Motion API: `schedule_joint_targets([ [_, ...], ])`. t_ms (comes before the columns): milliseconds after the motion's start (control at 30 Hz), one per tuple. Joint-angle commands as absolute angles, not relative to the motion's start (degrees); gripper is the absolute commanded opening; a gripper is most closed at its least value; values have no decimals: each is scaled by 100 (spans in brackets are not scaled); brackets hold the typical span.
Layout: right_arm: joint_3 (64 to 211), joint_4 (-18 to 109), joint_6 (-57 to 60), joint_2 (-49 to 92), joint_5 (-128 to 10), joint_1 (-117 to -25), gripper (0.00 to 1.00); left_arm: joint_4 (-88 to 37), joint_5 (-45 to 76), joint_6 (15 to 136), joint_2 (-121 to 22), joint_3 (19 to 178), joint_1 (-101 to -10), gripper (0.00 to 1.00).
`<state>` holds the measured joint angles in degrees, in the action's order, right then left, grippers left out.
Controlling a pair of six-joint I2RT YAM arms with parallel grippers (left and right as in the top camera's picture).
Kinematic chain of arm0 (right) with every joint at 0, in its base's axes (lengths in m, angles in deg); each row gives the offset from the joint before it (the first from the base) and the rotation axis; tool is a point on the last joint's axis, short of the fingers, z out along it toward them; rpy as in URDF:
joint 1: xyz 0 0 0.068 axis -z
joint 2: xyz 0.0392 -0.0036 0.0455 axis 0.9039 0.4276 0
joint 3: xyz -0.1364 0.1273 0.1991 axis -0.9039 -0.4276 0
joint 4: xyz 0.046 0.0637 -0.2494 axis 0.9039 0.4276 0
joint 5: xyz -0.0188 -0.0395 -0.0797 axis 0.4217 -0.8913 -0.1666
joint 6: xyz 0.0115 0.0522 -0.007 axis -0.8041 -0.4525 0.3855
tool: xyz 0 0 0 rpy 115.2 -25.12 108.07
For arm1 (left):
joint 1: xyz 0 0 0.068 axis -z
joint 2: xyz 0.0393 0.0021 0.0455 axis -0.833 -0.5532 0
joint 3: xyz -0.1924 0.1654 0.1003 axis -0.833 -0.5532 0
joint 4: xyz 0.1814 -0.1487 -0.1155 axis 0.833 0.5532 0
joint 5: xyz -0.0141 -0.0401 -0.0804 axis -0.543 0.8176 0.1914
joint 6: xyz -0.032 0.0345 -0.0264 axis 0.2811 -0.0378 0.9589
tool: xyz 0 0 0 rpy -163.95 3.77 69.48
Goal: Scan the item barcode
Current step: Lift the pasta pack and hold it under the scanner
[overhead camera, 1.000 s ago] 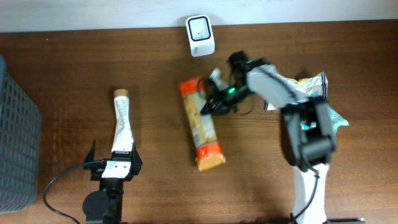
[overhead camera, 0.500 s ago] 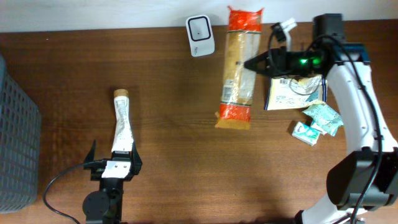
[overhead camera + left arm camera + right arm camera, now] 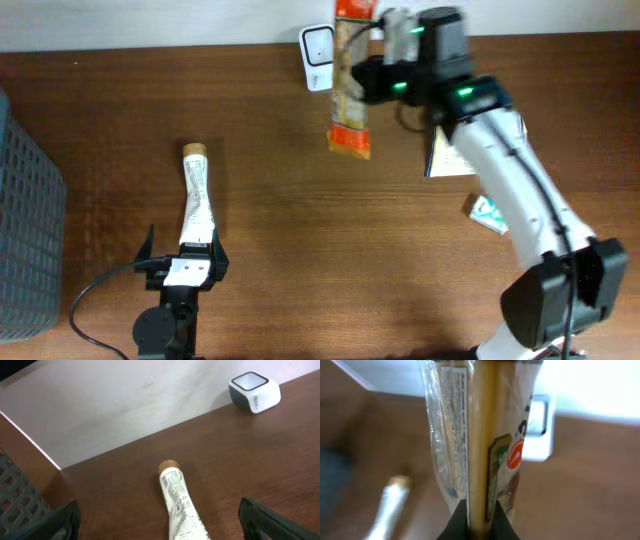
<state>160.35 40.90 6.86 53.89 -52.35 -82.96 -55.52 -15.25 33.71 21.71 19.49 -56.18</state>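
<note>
Packet (image 3: 350, 90) now raised beside scanner (image 3: 320, 45), edge pinched between right fingers (image 3: 455, 522)

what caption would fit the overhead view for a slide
Right pincer holds an orange-ended snack packet close to the white scanner; a tube lies by the open left pincer.
</note>
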Motion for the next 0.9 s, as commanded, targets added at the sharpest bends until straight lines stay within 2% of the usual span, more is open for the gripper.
schedule_joint_targets([
  [0,16177,3108,2524,5369,-8538,-9081,4,-5547,-1505,3301,2198,1920,-5647,99],
  [167,16177,737,5326,6396,-9552,-9516,4,-5545,-1505,3301,2198,1920,-5647,99],
  [300,16177,-1335,6928,7124,-9545,-9505,4,-5547,-1505,3301,2198,1922,-5647,99],
  [367,16177,-1971,7490,7411,-9307,-9499,4,-5547,-1505,3301,2198,1920,-5647,99],
  [533,16177,-2325,7569,7723,-8673,-9499,4,-5547,-1505,3301,2198,1922,-5647,99],
  [867,16177,-1947,7569,7933,-8155,-9387,4,-5547,-1505,3301,2198,1920,-5647,99],
])
